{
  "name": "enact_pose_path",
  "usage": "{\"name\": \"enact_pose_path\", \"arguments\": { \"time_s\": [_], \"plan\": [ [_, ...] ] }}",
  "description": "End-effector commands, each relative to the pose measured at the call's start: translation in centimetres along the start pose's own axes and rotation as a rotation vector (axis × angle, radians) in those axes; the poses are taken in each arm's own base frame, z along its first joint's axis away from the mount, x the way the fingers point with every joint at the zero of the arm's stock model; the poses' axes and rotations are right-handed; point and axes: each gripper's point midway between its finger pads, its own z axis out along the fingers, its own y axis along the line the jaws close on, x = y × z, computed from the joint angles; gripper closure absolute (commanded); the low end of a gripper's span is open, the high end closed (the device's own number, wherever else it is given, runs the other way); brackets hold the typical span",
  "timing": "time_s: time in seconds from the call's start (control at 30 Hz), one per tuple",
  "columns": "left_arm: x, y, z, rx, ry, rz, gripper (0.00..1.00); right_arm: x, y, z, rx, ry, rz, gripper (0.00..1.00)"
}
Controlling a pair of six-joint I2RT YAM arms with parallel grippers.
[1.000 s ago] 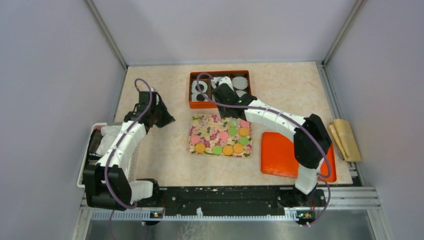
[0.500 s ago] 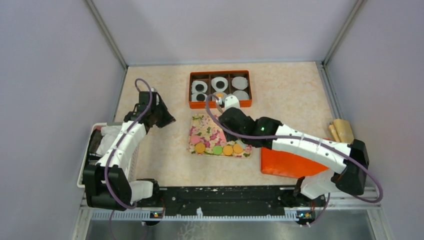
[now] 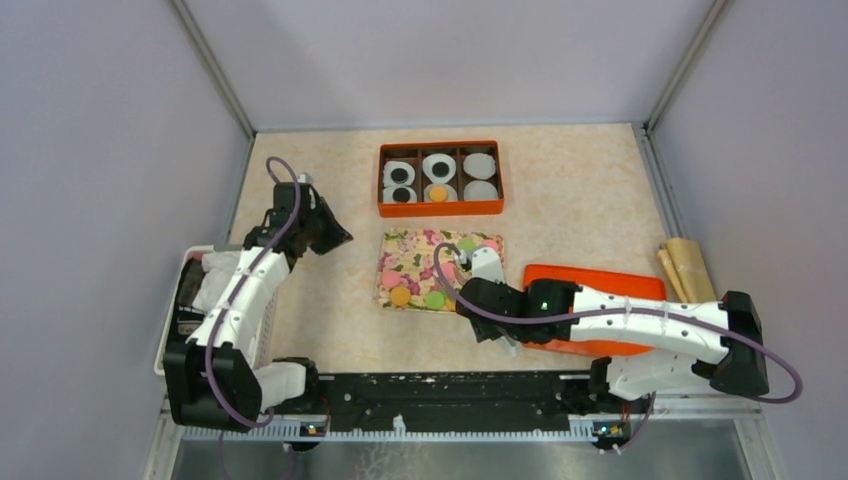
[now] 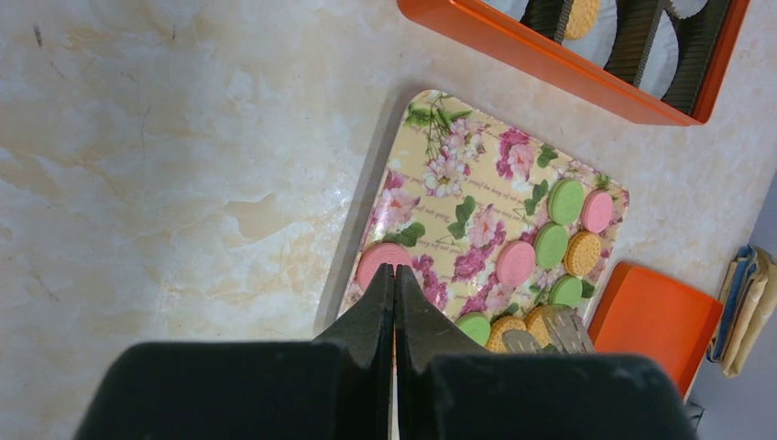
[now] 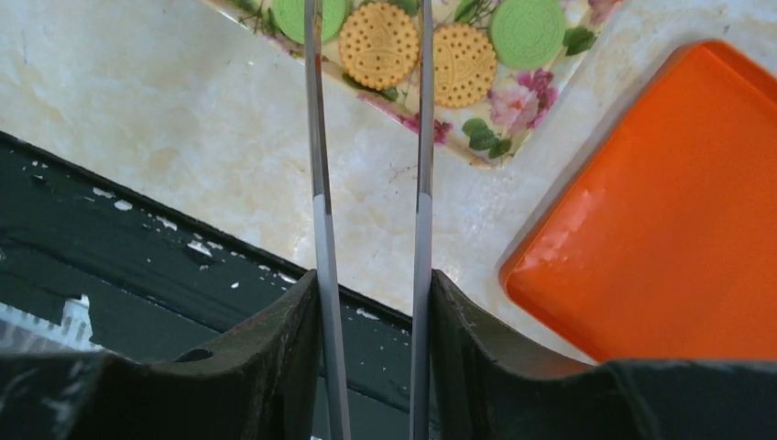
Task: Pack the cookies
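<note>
Pink, green and orange cookies (image 4: 550, 245) lie on a floral tray (image 3: 410, 262). An orange box (image 3: 440, 209) behind it holds white paper cups, some with black cookies (image 3: 400, 175) and one with an orange cookie (image 3: 437, 193). My right gripper (image 5: 371, 284) is shut on metal tongs (image 5: 423, 137). The tong arms reach over the tray's near edge, either side of an orange cookie (image 5: 378, 44). In the top view the right gripper (image 3: 478, 300) covers the tray's right part. My left gripper (image 4: 395, 270) is shut and empty, hanging left of the tray (image 4: 431, 183).
An orange lid (image 3: 590, 277) lies right of the tray, partly under my right arm. A white basket (image 3: 185, 310) stands at the left edge. Tan folded bags (image 3: 690, 275) lie at the far right. The black base rail (image 5: 137, 275) runs along the near edge.
My right arm has swung back from the orange box to the tray's near edge, tongs still held. An orange cookie now lies in a cup in the box. The left arm has barely moved.
</note>
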Motion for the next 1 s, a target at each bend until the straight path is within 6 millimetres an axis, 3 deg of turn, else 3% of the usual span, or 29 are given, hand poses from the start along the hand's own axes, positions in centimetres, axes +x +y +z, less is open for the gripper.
{"name": "enact_pose_path", "arguments": {
  "time_s": [0.0,0.17,0.57,0.8,0.97],
  "plan": [
    [-1.0,-1.2,-0.9,0.052,-0.048,0.005,1.0,1.0,0.5,-0.2,-0.017,0.004,0.07,0.59],
    [-0.9,-1.2,-0.8,0.054,-0.043,0.009,1.0,1.2,1.1,1.0,-0.01,0.006,0.066,0.59],
    [-1.1,-1.0,-0.5,0.042,-0.044,0.021,1.0,-0.9,2.0,3.1,0.059,-0.035,0.031,0.59],
    [-1.3,-0.9,-0.5,0.036,-0.05,0.026,1.0,-0.8,1.6,4.4,0.077,-0.018,0.055,0.59],
    [-1.3,-0.9,-0.5,0.038,-0.046,0.024,1.0,-0.4,-0.1,4.0,0.134,-0.004,0.073,0.59]
  ]
}}
